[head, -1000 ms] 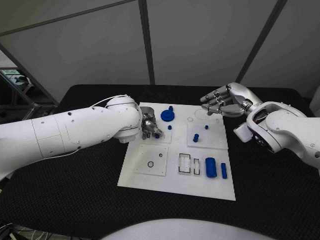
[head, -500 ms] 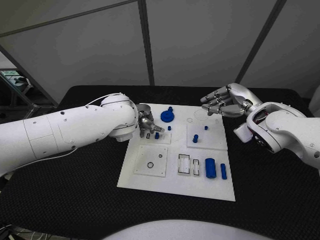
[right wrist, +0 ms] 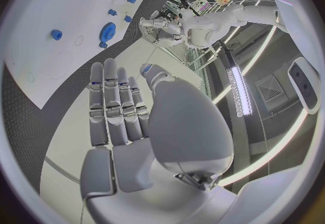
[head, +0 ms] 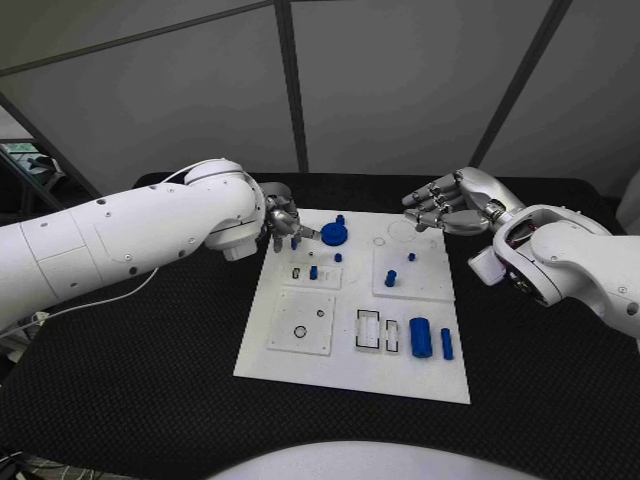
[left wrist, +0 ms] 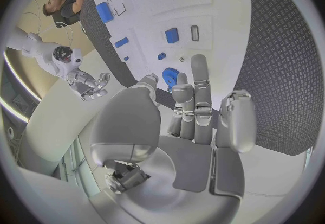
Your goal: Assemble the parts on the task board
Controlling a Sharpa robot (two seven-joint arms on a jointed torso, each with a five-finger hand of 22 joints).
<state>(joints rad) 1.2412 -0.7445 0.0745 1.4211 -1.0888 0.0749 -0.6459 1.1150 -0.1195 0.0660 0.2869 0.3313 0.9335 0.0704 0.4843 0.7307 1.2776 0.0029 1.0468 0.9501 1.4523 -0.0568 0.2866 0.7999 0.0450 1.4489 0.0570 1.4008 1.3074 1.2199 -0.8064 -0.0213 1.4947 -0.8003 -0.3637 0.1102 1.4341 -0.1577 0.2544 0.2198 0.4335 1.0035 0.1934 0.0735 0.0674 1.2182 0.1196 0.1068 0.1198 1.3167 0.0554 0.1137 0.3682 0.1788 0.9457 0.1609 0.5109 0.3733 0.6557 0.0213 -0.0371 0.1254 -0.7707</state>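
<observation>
Black table [head: 551, 340], task board [head: 342, 370], blue parts [head: 421, 335]

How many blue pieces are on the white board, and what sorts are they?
Blue gear: 1
Fat blue cylinder: 1
Slim blue bar: 1
Small blue pieces: 6, as far as the head view lets me tell
Total: 9 blue pieces on the task board

Even, soft light over the head view, sharp throughout, faint shadows under the arms. Wrist views bend hard at the rim, bright ceiling strips glaring, the near fingers [left wrist: 196, 99] slightly soft.
</observation>
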